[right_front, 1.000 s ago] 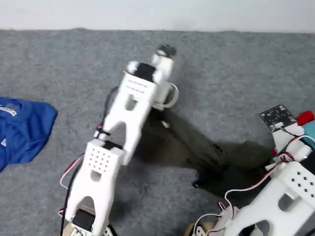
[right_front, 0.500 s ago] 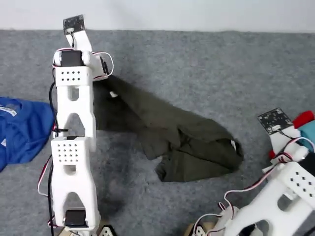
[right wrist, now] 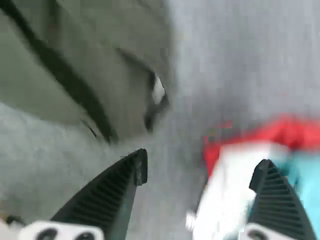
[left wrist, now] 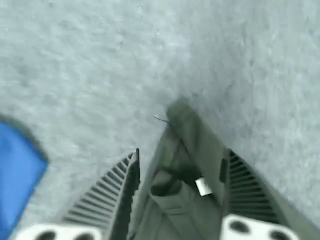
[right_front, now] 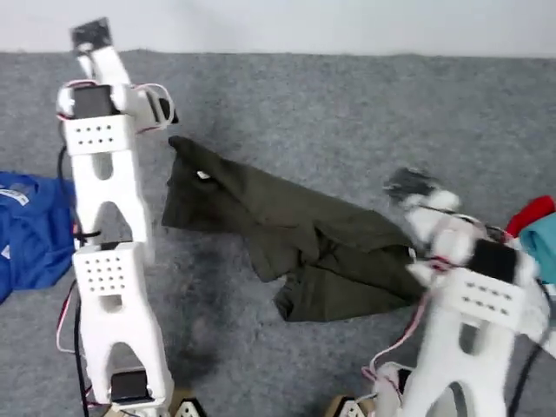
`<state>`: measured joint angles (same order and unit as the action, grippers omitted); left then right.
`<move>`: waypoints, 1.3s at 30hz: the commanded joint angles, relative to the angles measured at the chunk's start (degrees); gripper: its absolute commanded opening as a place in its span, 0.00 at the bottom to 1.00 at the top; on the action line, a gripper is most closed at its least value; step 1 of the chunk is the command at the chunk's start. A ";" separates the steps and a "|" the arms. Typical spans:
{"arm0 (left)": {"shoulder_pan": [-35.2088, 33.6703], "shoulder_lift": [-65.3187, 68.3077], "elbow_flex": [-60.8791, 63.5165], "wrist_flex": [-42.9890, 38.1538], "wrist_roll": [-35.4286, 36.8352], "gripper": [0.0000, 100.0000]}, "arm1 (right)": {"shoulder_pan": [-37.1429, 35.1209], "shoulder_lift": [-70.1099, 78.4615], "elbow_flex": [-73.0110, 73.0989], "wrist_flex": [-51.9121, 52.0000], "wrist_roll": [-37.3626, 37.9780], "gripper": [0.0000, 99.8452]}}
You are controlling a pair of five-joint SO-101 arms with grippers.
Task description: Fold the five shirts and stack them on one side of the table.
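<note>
Probably the biggest risk sat w/ the olive shirt (right_front: 304,234): it lay rumpled across the middle of the counter (right_front: 347,95), one corner drawn out toward the upper left and the rest bunched at centre-right, so any fold begun from that shape would prob. trap wrinkles or come out lopsided. The left arm (right_front: 104,217) stood stretched up the left side of the high view. Its jaws were spread apart and released, w/ the shirt's collar end and a small white label (left wrist: 202,186) lying btwn them, apparently unpinched. If they clenched there they might catch only a thin edge, which could slip on a pull. The right arm (right_front: 473,295) rose from the lower right and leaned toward the shirt's right edge, jaws also wide and gripping nothing, over bare counter btwn the olive hem and a red-and-teal garment (right_front: 534,221) at the right edge. Closing a bit off to that side could grab the wrong item. A blue shirt (right_front: 35,230) lay at the left edge, just beside the left arm, where a sweep could drag it. Uneven pulls from both arms would twist the cloth.
</note>
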<state>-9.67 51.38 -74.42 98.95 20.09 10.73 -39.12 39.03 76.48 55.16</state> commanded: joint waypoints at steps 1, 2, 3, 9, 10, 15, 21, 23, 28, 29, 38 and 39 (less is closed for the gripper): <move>-1.32 -11.78 8.57 1.93 -4.04 0.25 | -14.55 4.53 -0.53 -3.03 -1.41 0.33; -1.23 -14.95 12.62 1.93 -5.36 0.25 | -16.57 7.34 -0.62 -3.74 -1.41 0.33; -0.97 -18.29 16.75 1.93 -6.59 0.25 | -17.80 10.51 -0.88 -4.35 -1.41 0.33; 1.23 -37.54 41.63 1.85 -9.49 0.25 | -18.59 32.84 -15.03 -5.23 -1.41 0.33; 1.49 -40.09 45.23 1.85 -9.49 0.25 | -18.59 36.62 -18.73 -5.14 -1.41 0.33; 1.93 -48.62 60.00 1.76 -9.41 0.25 | -19.03 54.02 -37.80 -0.48 -1.41 0.33; 1.76 -52.13 64.92 1.76 -9.41 0.25 | -21.05 71.34 -58.73 12.44 -1.76 0.20; 1.93 -52.40 65.63 1.76 -9.32 0.25 | -20.35 75.65 -64.70 12.35 -4.40 0.03; 1.67 -52.40 67.91 1.76 -9.32 0.25 | -14.90 81.89 -80.79 13.14 -8.00 0.00; 1.67 -52.40 68.26 1.76 -9.32 0.25 | -13.67 82.51 -83.16 13.14 -8.00 0.01; 1.93 -51.96 69.41 1.76 -9.32 0.25 | -1.27 87.96 -96.62 11.91 -8.35 0.01; 1.93 -51.96 69.41 1.76 -9.32 0.25 | 0.22 89.01 -97.32 10.68 -9.32 0.01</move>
<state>-8.26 1.80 -4.79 99.12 11.12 6.59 49.14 -53.80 88.97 47.43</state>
